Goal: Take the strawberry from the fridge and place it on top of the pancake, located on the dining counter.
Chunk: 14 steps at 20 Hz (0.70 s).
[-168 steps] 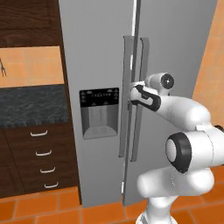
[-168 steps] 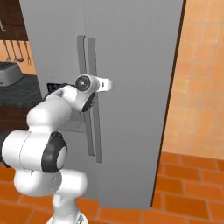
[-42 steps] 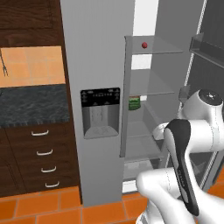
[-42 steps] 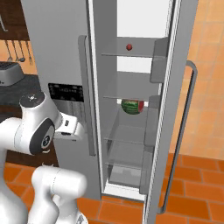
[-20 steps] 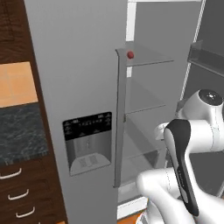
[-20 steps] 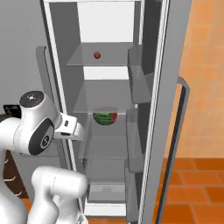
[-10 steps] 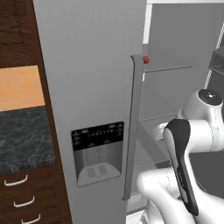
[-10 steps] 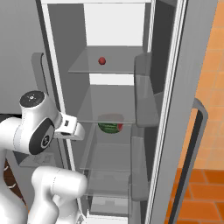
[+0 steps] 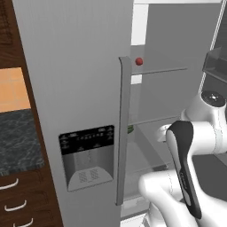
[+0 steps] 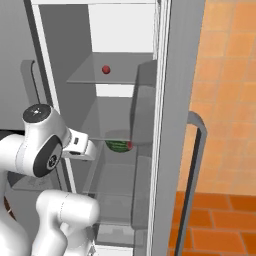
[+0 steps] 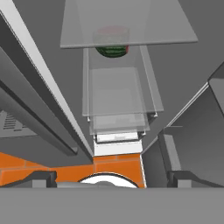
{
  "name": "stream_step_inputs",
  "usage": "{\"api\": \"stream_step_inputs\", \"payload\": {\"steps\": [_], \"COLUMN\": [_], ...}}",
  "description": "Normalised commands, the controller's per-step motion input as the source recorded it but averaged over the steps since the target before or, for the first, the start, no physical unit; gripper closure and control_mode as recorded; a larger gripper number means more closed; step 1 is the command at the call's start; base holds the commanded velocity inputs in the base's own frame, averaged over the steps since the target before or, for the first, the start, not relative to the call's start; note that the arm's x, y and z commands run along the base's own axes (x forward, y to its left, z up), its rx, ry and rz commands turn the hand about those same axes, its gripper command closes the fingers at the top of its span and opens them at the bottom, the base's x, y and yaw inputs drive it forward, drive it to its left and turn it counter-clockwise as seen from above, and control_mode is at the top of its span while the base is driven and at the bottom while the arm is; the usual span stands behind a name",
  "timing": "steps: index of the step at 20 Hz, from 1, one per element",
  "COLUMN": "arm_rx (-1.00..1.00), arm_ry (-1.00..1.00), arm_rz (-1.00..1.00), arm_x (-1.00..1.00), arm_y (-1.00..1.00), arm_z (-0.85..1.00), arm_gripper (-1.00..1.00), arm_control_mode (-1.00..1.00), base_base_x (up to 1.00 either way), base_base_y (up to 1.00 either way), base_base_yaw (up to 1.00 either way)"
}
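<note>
The fridge stands with its right door swung open and its left door, the one with the black dispenser, closed. The strawberry is a tiny red ball on the upper glass shelf, also seen past the left door's handle as the strawberry. My gripper is open with nothing between its fingertips; it hangs at mid-shelf height, well below and left of the strawberry, looking down the shelves. The pancake and the dining counter are out of view.
A green-rinded watermelon piece lies below the middle shelf, seen from above as the watermelon piece. The open door's long handle juts out at right. Dark granite worktop and drawers lie left of the fridge. Orange tile floor lies below.
The whole picture has shifted: the base has driven closer and the fridge fills more of both views. The arm keeps its pose and the gripper stays open.
</note>
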Motion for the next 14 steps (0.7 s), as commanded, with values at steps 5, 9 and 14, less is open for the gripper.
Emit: {"api": "stream_step_inputs", "payload": {"steps": [5, 9, 14], "arm_rx": [0.00, 0.00, 0.00], "arm_ry": [0.00, 0.00, 0.00], "arm_rz": [0.00, 0.00, 0.00], "arm_x": [0.00, 0.00, 0.00], "arm_y": [0.00, 0.00, 0.00], "arm_z": [0.00, 0.00, 0.00], "arm_gripper": [-1.00, -1.00, -1.00], "arm_control_mode": [1.00, 1.00, 1.00], "base_base_x": [0.17, 0.07, 0.06], "base_base_y": [-0.17, -0.20, -0.19], "base_base_yaw": [0.02, 0.00, 0.00]}}
